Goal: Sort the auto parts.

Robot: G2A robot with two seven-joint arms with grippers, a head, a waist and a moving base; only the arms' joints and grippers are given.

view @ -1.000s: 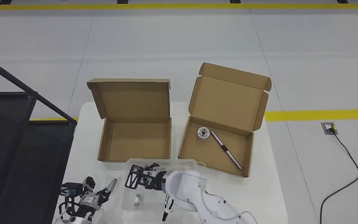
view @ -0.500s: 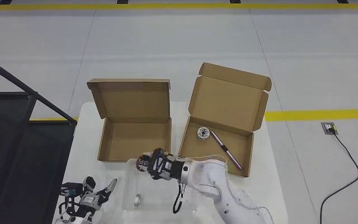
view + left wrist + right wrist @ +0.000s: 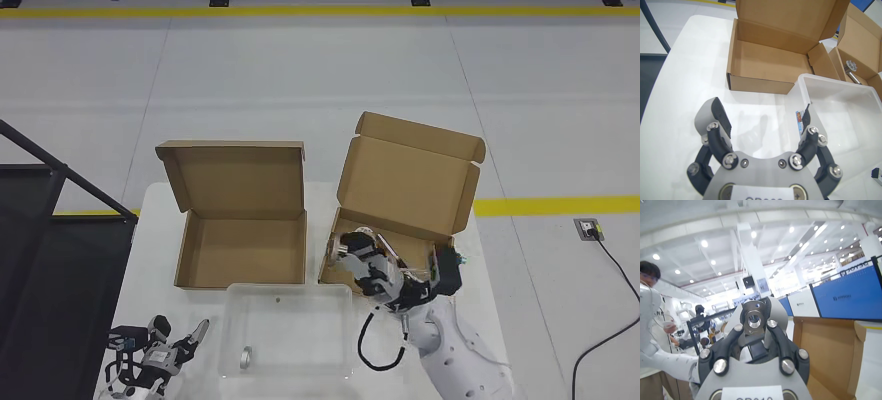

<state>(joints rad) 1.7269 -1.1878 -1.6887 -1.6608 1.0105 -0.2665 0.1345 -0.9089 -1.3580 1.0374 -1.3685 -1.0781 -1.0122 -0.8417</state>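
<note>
My right gripper hangs over the near left part of the right cardboard box, shut on a round metal flanged bushing. The bushing's bore faces the right wrist camera between the fingers. A toothed metal part lies inside that box. The left cardboard box stands open with nothing in it. A clear plastic tray sits in front of both boxes, and a small metal ring lies in it. My left gripper rests open at the table's near left corner, beside the tray, holding nothing.
Both boxes have their lids standing up at the back. Bare white table lies left of the left box and around my left gripper. A dark frame stands off the table's left side.
My right gripper rose out of the clear tray with the bushing and swung right, from over the tray to over the right box. The left gripper stayed put.
</note>
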